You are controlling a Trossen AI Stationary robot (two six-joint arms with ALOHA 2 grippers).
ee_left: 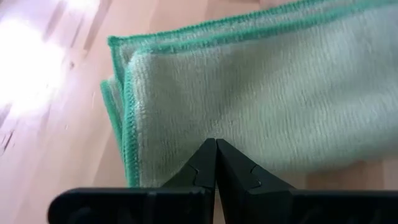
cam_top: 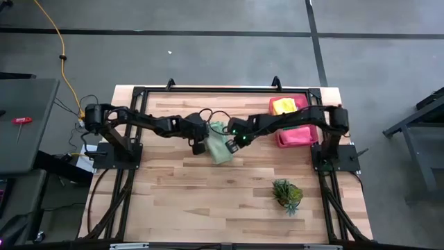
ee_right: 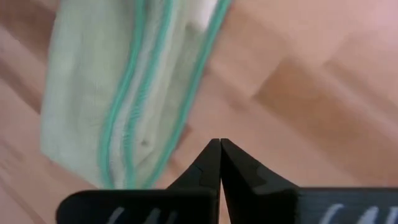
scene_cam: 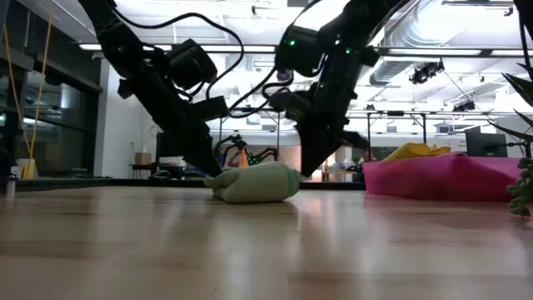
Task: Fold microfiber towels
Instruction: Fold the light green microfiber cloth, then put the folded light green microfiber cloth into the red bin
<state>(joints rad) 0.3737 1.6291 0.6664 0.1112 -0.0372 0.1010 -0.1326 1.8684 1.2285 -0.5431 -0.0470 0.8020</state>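
Pale green microfiber towel lies folded into a narrow bundle near the middle of the wooden desk, its darker green stitched edges stacked in layers. Both arms reach in over it. The left gripper has its jaws pressed fully together, holding nothing, with the tips over the towel's flat top. The right gripper is likewise closed and empty, its tips over bare wood just beside the bundle's edge. From table height the bundle sits plump and rounded rather than flat.

Off toward the right arm's base, a pink tray holds more cloths, a yellow towel among them, and a small green plant stands well apart near the front of the desk.

My judgement is that this fold is done or nearly so, and the risk is in leaving it. Closed tips dragging sideways across the fuzzy pile could catch and pull the top layer open. The puffy bundle may also spring apart by itself if it isn't pressed flat.
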